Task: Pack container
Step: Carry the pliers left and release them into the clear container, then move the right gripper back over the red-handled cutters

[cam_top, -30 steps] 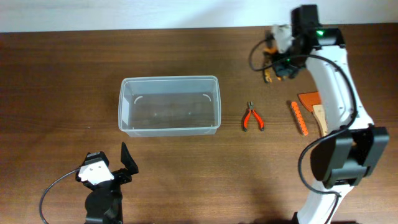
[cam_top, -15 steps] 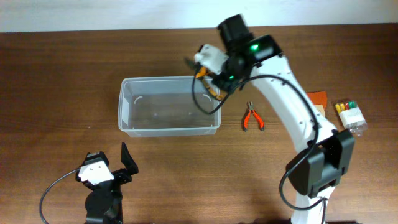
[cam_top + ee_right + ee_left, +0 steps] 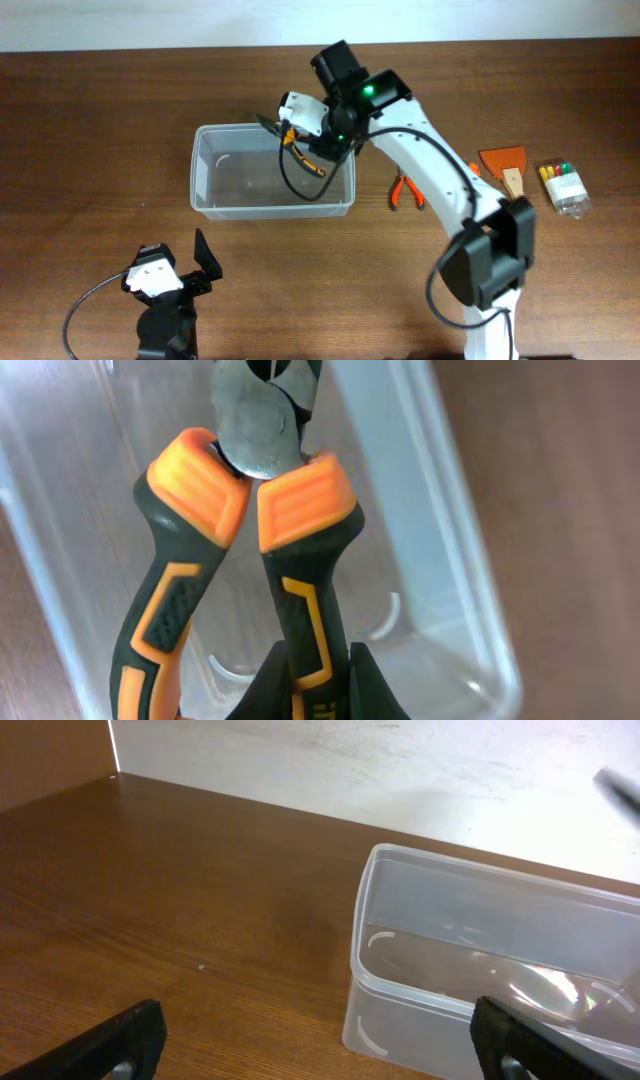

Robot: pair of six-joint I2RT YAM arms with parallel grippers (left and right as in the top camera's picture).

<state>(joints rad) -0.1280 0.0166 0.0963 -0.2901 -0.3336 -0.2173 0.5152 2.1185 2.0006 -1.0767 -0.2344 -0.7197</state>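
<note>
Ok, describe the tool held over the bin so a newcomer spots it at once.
Find the clear plastic container in the middle of the table. Above its right end, the right claw grips pliers with chunky orange-and-black handles. The smaller red-handled pliers lie flat further right; these hang in the air.

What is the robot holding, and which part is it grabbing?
The right hand holds the orange-and-black-handled metal pliers low on one handle, it seems, above the clear plastic container. The left hand is open and holds nothing.
</note>
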